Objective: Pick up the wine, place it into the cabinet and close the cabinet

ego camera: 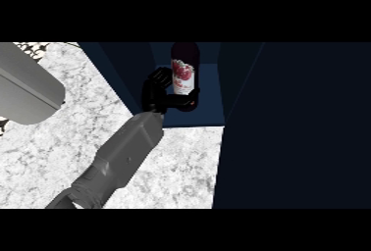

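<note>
Head view: we look steeply down at a marble counter (80, 137) with a dark blue cabinet (210, 105) along its far side and right

Right hand (161, 95): we see it at the cabinet's opening, black fingers and thumb curled round the lower part of the wine bottle (184, 73); some of the hand shows left of the label and some wraps below it

Right forearm (116, 157): grey; it comes in from the lower left edge and slants up and to the right over the counter to the opening

Wine bottle: dark glass, white label with a red pattern; it is about upright inside the cabinet's open compartment, neck towards the top of the view; its base is hidden by the hand, so we cannot tell whether it touches the shelf

Cabinet: the compartment's blue floor shows around and to the right of the bottle; the dark walls rise on either side

Cabinet door (304, 127): a wide dark panel fills the right side of the view; it does not cover the compartment

Upper left edge: we see a large rounded grey shape (25, 86) over the counter; no hand shows on it
</note>
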`<move>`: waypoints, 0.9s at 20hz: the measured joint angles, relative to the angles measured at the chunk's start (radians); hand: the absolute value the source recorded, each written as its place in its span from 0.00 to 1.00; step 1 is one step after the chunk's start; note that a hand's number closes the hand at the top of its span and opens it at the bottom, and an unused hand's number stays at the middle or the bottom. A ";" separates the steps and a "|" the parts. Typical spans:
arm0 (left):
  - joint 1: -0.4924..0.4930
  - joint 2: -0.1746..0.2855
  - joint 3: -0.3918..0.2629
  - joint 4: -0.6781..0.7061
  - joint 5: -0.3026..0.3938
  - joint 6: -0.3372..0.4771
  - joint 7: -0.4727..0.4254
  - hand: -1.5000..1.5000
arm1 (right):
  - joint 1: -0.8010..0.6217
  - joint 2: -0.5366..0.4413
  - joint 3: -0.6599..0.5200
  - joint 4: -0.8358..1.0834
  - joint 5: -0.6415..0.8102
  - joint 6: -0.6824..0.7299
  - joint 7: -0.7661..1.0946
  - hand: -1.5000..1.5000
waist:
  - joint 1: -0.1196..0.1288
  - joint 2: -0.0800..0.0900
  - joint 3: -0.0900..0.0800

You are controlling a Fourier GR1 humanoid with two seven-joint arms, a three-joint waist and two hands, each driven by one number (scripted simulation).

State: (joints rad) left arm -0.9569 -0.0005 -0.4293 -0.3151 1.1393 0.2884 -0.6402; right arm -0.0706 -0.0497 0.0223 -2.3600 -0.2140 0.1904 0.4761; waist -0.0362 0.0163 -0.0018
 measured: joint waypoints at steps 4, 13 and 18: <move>-0.040 0.000 -0.013 0.037 0.014 0.026 0.039 1.00 | -0.003 0.015 0.026 0.029 0.018 0.007 -0.032 0.00 | -0.018 0.006 0.000; -0.047 0.000 -0.033 0.046 0.063 0.020 0.014 1.00 | -0.030 0.005 0.026 0.050 -0.006 0.026 -0.037 0.00 | -0.048 0.013 0.000; -0.023 0.000 -0.066 0.015 0.104 0.028 -0.002 1.00 | -0.028 0.017 0.048 0.067 0.007 0.031 -0.061 0.00 | -0.064 0.012 0.000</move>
State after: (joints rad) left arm -0.9796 -0.0001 -0.4950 -0.3004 1.2437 0.3165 -0.6426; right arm -0.0990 -0.0325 0.0705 -2.2934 -0.2070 0.2211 0.4156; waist -0.0998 0.0280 -0.0018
